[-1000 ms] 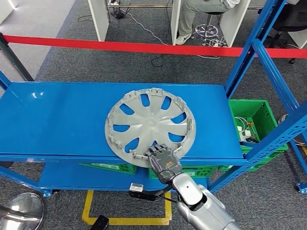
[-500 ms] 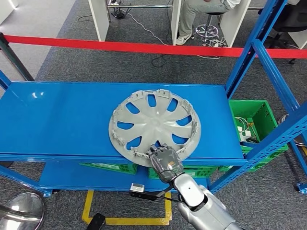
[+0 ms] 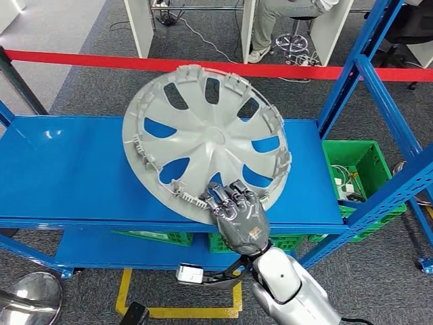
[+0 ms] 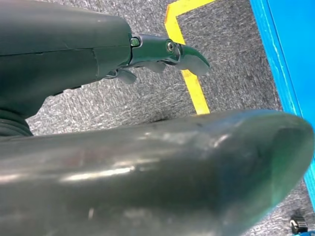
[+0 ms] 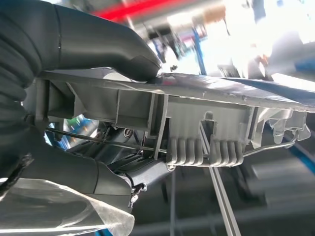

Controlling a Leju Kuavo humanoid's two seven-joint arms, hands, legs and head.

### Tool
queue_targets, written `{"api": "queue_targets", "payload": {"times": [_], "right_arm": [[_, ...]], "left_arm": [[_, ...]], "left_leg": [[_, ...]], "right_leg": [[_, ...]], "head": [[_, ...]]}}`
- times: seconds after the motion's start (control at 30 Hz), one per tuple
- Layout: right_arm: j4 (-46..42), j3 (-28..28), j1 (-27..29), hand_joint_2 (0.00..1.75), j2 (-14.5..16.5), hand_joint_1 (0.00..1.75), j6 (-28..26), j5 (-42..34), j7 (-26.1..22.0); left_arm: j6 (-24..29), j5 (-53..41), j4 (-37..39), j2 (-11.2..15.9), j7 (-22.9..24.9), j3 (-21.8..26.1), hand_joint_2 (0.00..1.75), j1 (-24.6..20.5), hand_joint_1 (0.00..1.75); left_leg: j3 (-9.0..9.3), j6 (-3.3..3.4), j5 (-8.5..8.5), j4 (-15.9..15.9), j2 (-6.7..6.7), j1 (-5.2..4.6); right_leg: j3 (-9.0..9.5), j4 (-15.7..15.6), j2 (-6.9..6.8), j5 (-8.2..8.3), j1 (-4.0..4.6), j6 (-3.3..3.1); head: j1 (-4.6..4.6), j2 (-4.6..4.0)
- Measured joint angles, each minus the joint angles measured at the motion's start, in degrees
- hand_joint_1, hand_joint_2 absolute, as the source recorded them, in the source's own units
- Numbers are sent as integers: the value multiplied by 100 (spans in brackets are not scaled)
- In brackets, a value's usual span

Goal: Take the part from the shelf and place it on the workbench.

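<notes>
A large grey wheel cover [image 3: 204, 139] with several spoke openings is tilted up off the blue shelf [image 3: 76, 169], its far edge raised toward the red barrier. My right hand [image 3: 237, 217] grips its near rim, fingers curled over the edge. In the right wrist view the thumb [image 5: 96, 42] presses on the cover's face and the ribbed rim [image 5: 200, 132] runs across the frame. My left hand [image 4: 167, 51] hangs low over grey carpet, fingers holding nothing.
Blue shelf uprights [image 3: 367, 74] stand at the right. A green crate [image 3: 357, 169] with cables sits beside the right end of the shelf. A red barrier tape [image 3: 102, 62] crosses the back, and a seated person's legs [image 3: 265, 27] are beyond it. Yellow floor tape [image 3: 178, 311] marks the carpet below.
The wheel cover has been lifted and tilted up off the shelf, rising toward the camera in my right hand. Earlier it lay flat on the shelf with the hand on its near rim.
</notes>
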Motion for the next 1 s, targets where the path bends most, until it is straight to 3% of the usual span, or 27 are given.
{"api": "queue_targets", "payload": {"times": [0.47, 1.0], "right_arm": [[-1078, 127, -290, 175, -179, 175, -146, -264, -142], [-1269, 227, -357, 175, -225, 175, -134, -517, -228]], "left_arm": [[117, -25, 143, 2, 128, 6, 0, 1, 0], [123, -113, 244, 18, 134, 52, 0, -11, 0]], "left_leg": [[0, 0, 0, 0, 0, -3], [0, 0, 0, -1, 0, -1]], "right_leg": [[-17, -1, 0, 0, -2, 0], [5, 1, 0, 0, -1, 0]], "head": [[1, 0], [1, 0]]}}
